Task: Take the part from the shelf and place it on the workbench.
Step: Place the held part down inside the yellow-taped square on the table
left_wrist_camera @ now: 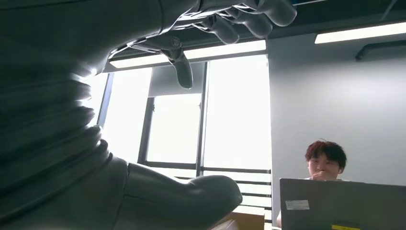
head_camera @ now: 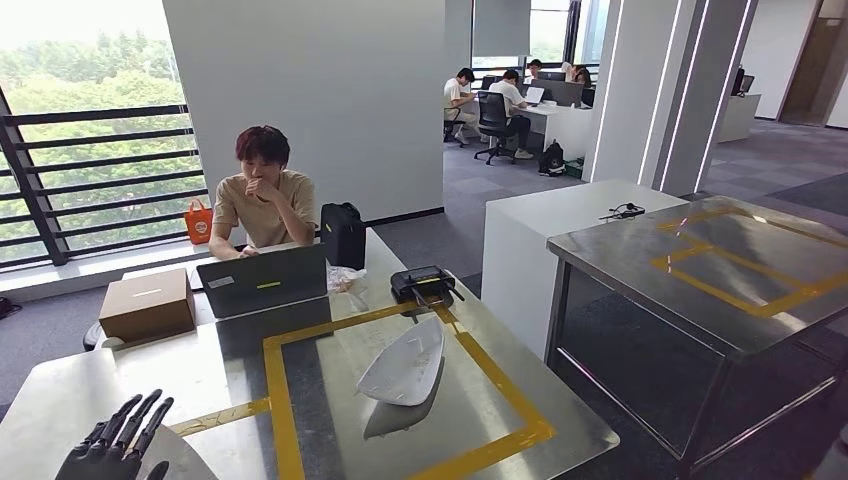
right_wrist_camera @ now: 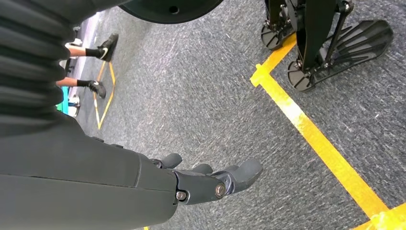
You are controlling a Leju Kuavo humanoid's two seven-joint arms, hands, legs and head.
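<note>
1. Lower left of the head view: my left hand (head_camera: 115,445), raised above the near corner of the workbench (head_camera: 90,385), fingers spread and pointing up, nothing in them. The left wrist view agrees: fingers (left_wrist_camera: 239,21) apart, thumb (left_wrist_camera: 191,194) away from them, daylight between.
2. Left of centre, far side of the bench: a cardboard box (head_camera: 147,304), then an open laptop (head_camera: 264,280) with a person (head_camera: 263,195) seated behind it, hand to mouth.
3. Centre of the head view: the white part (head_camera: 403,365), a curved shell-like piece, lies flat on the steel inside the yellow tape rectangle (head_camera: 275,390), one end toward the black device (head_camera: 425,284) at the far edge. Nothing touches it. I judge the placing done, or all but done.
4. Right of the frame: a second steel table (head_camera: 700,265) with its own tape outline, well apart from the part. A white counter (head_camera: 560,225) stands between the two.
5. My right hand (right_wrist_camera: 210,179), seen in the right wrist view, hangs over grey carpet near a yellow floor line (right_wrist_camera: 311,129); fingers loosely extended, a little curled, holding nothing.
6. Step in hand, as I read it: clear off after release. To do it well, I should draw the left arm back and down along my own side, not across the tape rectangle, so no finger sweeps the part. Keep the fingers apart until clear of the bench edge. The piece looks light and rounded underneath; a nudge could rock or slide it on bare steel.
</note>
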